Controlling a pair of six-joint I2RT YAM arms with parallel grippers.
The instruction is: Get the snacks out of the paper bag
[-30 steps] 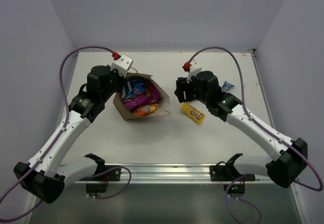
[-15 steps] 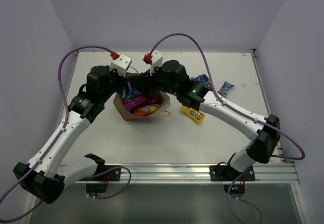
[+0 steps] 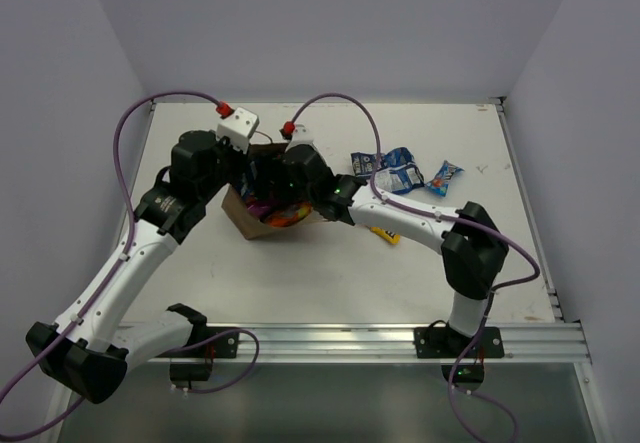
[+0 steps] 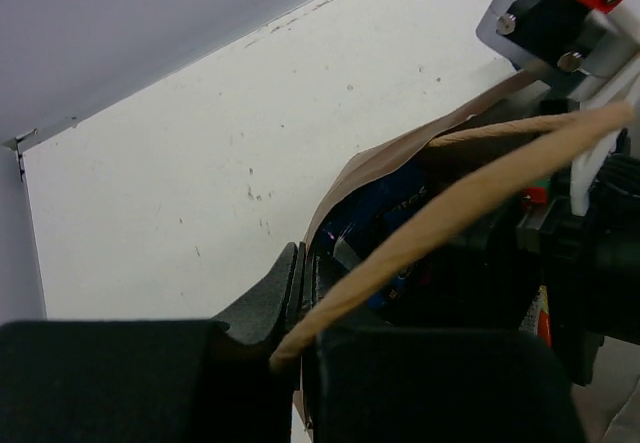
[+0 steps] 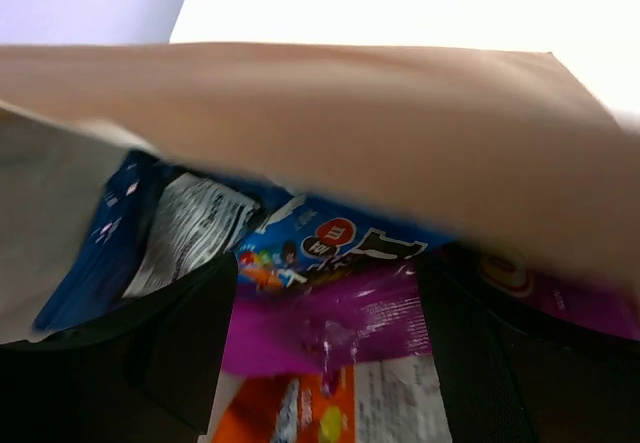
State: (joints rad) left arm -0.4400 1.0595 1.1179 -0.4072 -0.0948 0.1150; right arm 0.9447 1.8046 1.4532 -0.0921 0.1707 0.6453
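left jaws pinch the paper bag [image 3: 243, 221] rim – right jaws spread wide inside, over a magenta pouch [image 5: 330, 328]

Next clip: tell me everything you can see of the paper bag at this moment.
The paper bag is plain brown kraft paper with creased sides and a twisted paper handle. It sits on the left half of the table, its mouth gaping toward the overhead camera, with snack packets showing inside. The left gripper pinches its rim by the handle. The right gripper reaches, open, into its mouth.
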